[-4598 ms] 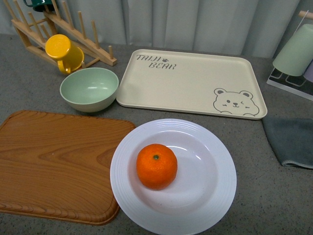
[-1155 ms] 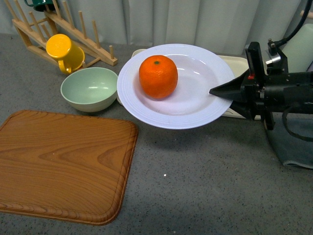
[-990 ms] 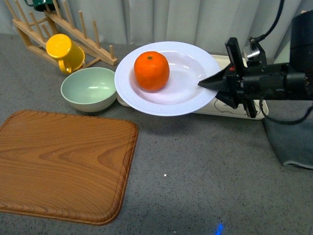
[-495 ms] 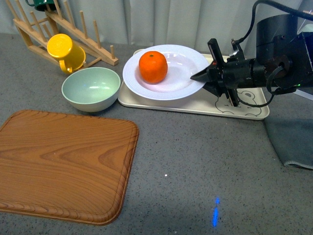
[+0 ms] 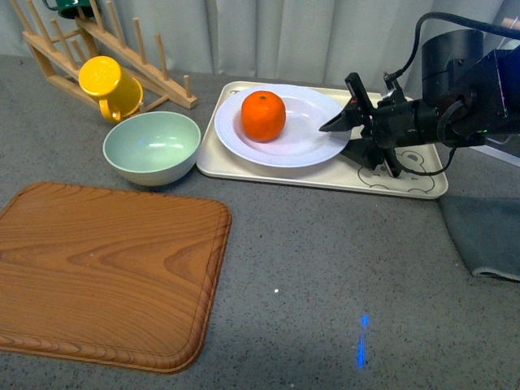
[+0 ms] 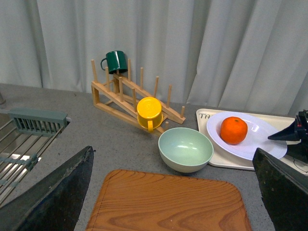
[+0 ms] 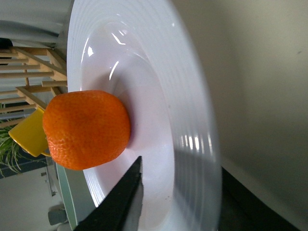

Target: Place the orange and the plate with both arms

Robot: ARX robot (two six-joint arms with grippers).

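The orange sits in the white plate, which rests on the cream bear tray at the back. My right gripper is open, its jaws spread above and below the plate's right rim. In the right wrist view the plate's ridged rim lies between the two dark fingers, with the orange further in. My left gripper is open and empty, high above the wooden board; the orange and plate show far off there.
A pale green bowl stands left of the tray. A yellow mug leans on a wooden rack at the back left. A wooden board lies front left, a grey cloth at the right.
My right gripper carried the plate with the orange from the front up and back onto the bear tray, set it down, and has opened its jaws round the rim.
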